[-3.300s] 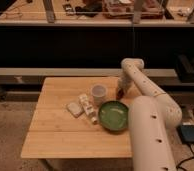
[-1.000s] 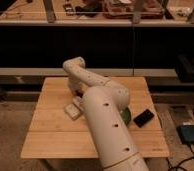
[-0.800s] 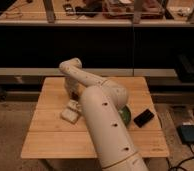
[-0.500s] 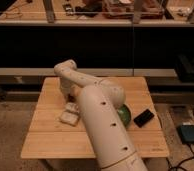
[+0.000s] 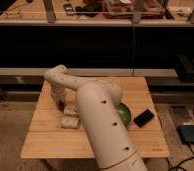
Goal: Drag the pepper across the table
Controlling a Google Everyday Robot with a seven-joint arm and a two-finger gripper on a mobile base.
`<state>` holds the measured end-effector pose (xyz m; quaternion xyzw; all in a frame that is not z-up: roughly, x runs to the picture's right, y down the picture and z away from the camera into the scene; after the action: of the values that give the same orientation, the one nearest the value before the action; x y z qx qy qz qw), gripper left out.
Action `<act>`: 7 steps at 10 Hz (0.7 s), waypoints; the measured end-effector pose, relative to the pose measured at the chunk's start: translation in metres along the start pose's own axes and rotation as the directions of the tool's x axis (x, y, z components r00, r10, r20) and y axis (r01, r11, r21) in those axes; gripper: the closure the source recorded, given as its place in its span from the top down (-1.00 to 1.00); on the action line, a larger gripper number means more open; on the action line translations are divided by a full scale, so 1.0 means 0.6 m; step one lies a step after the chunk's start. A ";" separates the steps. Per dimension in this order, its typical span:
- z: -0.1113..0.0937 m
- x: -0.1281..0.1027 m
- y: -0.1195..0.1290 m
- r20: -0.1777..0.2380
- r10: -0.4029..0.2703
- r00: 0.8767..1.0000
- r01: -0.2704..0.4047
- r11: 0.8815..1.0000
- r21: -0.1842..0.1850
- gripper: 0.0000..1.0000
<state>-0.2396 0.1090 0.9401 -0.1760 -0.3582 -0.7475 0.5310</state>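
Camera view: gripper (image 5: 59,104) reaches down at the table's (image 5: 45,142) left side beside white blocks (image 5: 69,120); pepper held, its axis unreadable.

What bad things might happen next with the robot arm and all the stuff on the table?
The gripper is down at the left side of the table, right beside the white blocks, so dragging might shove a block along too. The pepper is held in the gripper, but it may slip away unnoticed. The big arm hides part of the green bowl, so it could bump the bowl or the black phone.
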 end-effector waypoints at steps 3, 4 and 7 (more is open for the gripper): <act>0.010 -0.039 -0.029 0.027 -0.053 0.998 0.053 0.999 0.011 -0.63; 0.011 -0.051 -0.034 0.033 -0.065 0.997 0.064 0.998 0.014 -0.63; 0.013 -0.105 -0.041 0.058 -0.108 0.992 0.107 0.994 0.025 -0.63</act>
<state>-0.2397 0.1610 0.8965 -0.1727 -0.3908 -0.7655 0.4810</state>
